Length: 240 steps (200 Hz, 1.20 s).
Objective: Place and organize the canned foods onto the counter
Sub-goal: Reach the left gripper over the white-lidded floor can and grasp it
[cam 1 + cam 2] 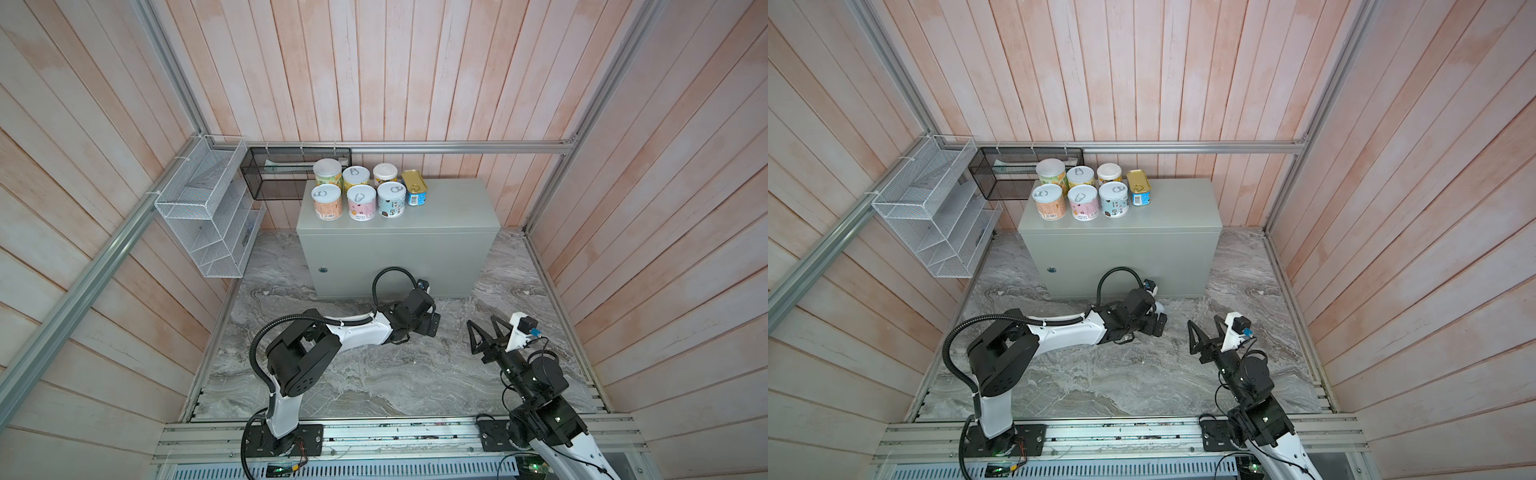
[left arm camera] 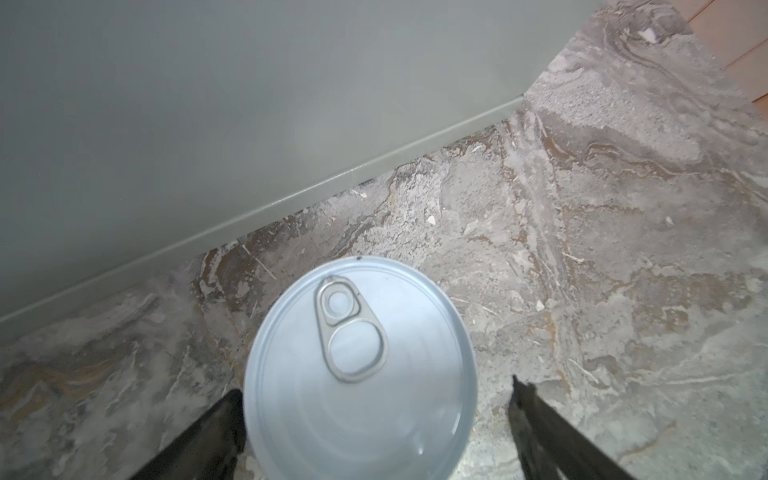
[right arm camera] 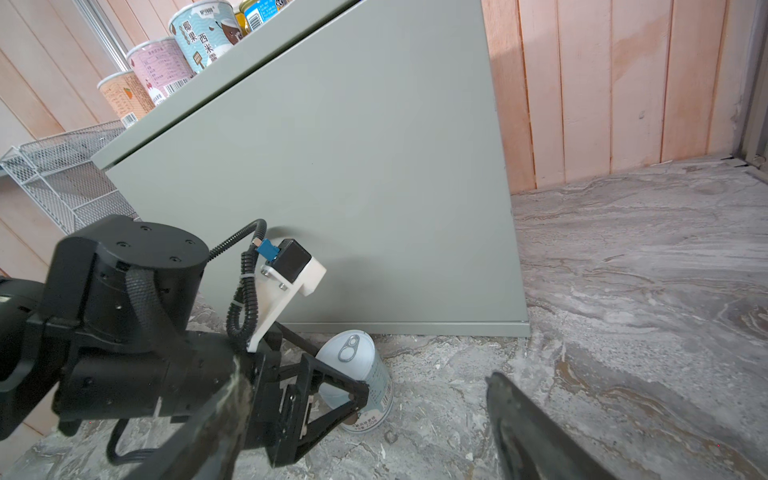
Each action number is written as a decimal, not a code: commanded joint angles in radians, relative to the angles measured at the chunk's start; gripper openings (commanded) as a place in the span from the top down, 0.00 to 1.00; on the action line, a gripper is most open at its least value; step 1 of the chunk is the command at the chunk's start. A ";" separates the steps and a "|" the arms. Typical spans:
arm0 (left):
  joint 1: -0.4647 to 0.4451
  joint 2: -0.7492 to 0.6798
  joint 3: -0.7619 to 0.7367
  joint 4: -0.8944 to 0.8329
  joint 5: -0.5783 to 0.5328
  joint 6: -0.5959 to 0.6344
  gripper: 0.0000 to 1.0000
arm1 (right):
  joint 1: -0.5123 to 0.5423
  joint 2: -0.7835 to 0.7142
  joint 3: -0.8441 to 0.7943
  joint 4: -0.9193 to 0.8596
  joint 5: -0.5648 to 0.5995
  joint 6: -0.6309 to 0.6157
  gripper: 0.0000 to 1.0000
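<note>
Last can (image 3: 376, 382) of eight, lid up on the stone (image 1: 374, 374), just before the foot of the counter (image 1: 436, 208). The other six cans (image 1: 361, 187) and the gold tin (image 1: 413, 185) stand grouped on the counter's left half; its right half is bare. My left pincer (image 2: 376, 388) is set low round the last can with its jaws apart: in the left wrist view one of the fingers (image 2: 199, 440) lies at the can's edge, while the opposite one shows a clear gap, so nothing is clamped. My right pincer (image 1: 481, 319) hangs over the stone well to the side, jaws apart and empty. I judge the can sealed and full, so fairly heavy for its size, with a stiff wall that will bear a firm squeeze. Its label looks glossy and may slip under a light grip. I would take hold across the full width of the wall, about mid-height, and keep off the lid rim and pull tab. A low or off-centre hold risks tipping it against the counter's front.
</note>
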 commanded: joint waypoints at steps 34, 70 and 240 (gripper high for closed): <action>-0.001 0.074 0.078 -0.046 -0.031 0.024 0.17 | -0.005 -0.009 -0.004 -0.009 0.015 0.008 0.17; -0.001 0.069 0.074 -0.042 -0.033 0.021 0.35 | -0.005 -0.009 -0.011 -0.024 0.012 0.010 0.16; 0.041 -0.183 -0.066 -0.099 0.187 -0.071 0.43 | -0.003 0.174 -0.009 0.060 -0.179 -0.021 0.02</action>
